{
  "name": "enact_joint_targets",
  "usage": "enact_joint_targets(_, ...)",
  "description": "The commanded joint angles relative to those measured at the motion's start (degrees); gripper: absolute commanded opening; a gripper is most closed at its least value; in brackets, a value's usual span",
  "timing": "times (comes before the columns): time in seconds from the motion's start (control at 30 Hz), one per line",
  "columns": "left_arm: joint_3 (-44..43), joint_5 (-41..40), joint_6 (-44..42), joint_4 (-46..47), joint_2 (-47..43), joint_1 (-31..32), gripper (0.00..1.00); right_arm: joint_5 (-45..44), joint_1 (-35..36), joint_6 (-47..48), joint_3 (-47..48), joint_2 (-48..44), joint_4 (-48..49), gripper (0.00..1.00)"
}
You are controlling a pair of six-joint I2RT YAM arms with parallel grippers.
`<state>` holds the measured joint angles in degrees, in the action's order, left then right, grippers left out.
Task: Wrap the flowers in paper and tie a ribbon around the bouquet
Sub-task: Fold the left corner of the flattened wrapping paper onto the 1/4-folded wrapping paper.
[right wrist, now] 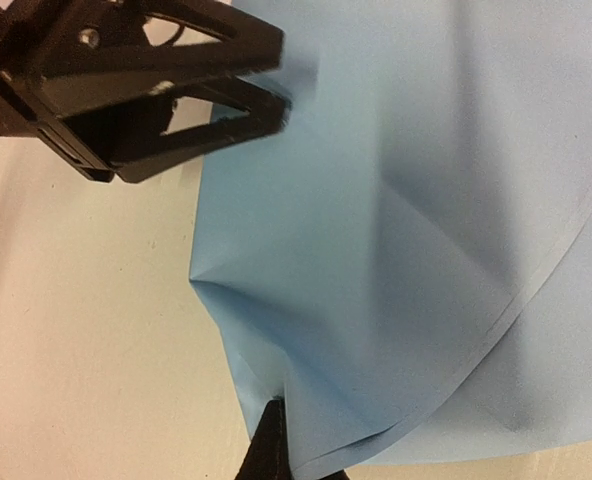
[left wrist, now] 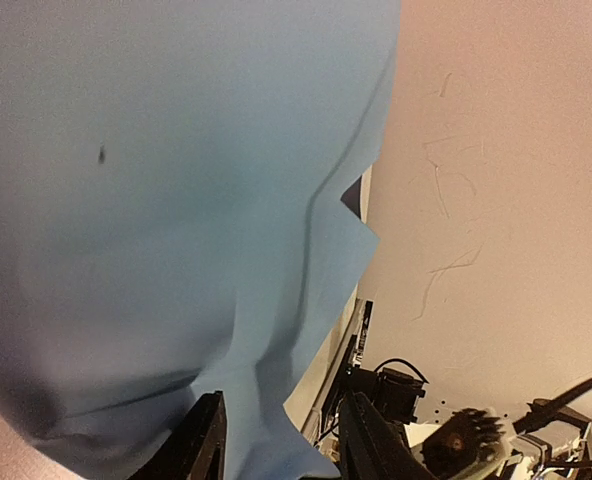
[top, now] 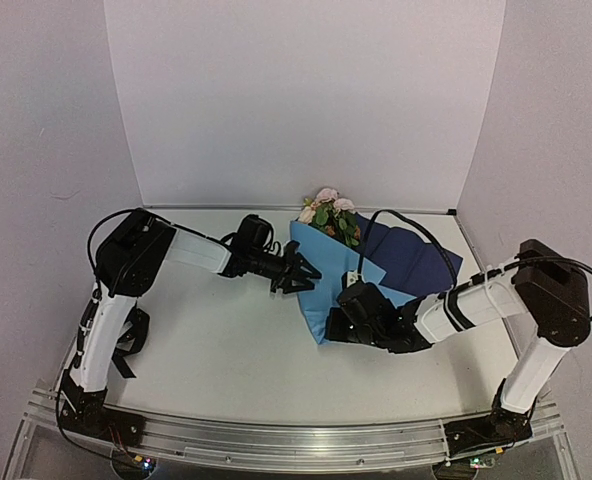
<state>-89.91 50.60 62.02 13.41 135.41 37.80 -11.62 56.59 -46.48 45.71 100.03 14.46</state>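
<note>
Because the paper (top: 331, 300) is a thin, creased sheet, it will likely handle as something light and floppy that buckles, not something that holds a shape. It probably tears if two grips pull against each other. A pinch close to an edge or corner looks like the sensible hold (a flat face offers the fingers nothing to bite on). The sheet lies right of centre in the overhead view on the table (top: 226, 350), light blue face up at the left and navy showing toward the right. The flowers (top: 328, 212) poke out at its upper end, heads against the back wall. They look soft and easily crushed, so the heads are best left alone.

The left gripper (top: 301, 277) reaches in from the left of the frame, arm stretched low and nearly level. Its fingers (left wrist: 208, 440) stand apart, with the sheet's ragged left edge hanging between or just in front of them. Whether they touch it I cannot tell.

The right gripper (top: 341, 322) comes in from the lower right, forearm low over the table, at the sheet's bottom corner. In its own view its fingers (right wrist: 271, 440) are brought together into one dark wedge, pinched, it seems, on the lower edge where the sheet curls up.
</note>
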Motion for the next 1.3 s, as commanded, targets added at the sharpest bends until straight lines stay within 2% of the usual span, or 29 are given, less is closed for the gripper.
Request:
enact_joint_targets(0.0,-1.7,-1.0,-3.3,1.3,-6.2,-1.4,0.41,2.6,-1.3,-4.5,-2.3,0.6,5.0,0.01)
enact_joint_targets(0.27,-4.3,-1.6,-6.0,-4.2,-4.5,-2.0,0.36,9.0,-5.4,-10.2,-6.9,2.2,13.3,0.04)
enact_joint_targets(0.47,-3.5,-2.4,-7.0,-7.7,-3.1,-1.9,0.29,10.1,-5.7,-10.2,-7.7,1.9,14.8,0.09)
enact_joint_targets(0.67,-6.6,-4.1,-8.7,-9.7,0.5,-1.9,0.26,10.6,-5.7,-9.3,-7.7,1.1,14.8,0.18)
enact_joint_targets(0.83,-10.8,-5.3,-9.8,-12.8,2.8,-2.1,0.25,11.2,-5.7,-8.8,-8.4,0.2,14.3,0.37)
enact_joint_targets(0.93,-12.6,-5.6,-9.8,-14.7,4.2,-2.2,0.24,11.2,-5.7,-8.4,-8.7,-0.3,13.8,0.39)
enact_joint_targets(1.0,-13.3,-5.8,-9.9,-15.7,4.9,-2.2,0.24,11.2,-5.7,-8.3,-9.0,-0.5,13.5,0.37)
enact_joint_targets(1.1,-13.8,-6.4,-10.0,-16.7,5.5,-2.4,0.23,11.1,-5.7,-8.1,-9.2,-1.4,13.4,0.27)
enact_joint_targets(1.23,-13.9,-7.4,-9.8,-17.6,5.9,-3.1,0.21,11.2,-5.1,-6.5,-8.4,-2.6,11.4,0.03)
enact_joint_targets(1.27,-13.8,-7.6,-9.7,-17.5,6.0,-3.4,0.2,11.2,-4.7,-6.1,-8.1,-2.6,10.5,0.0)
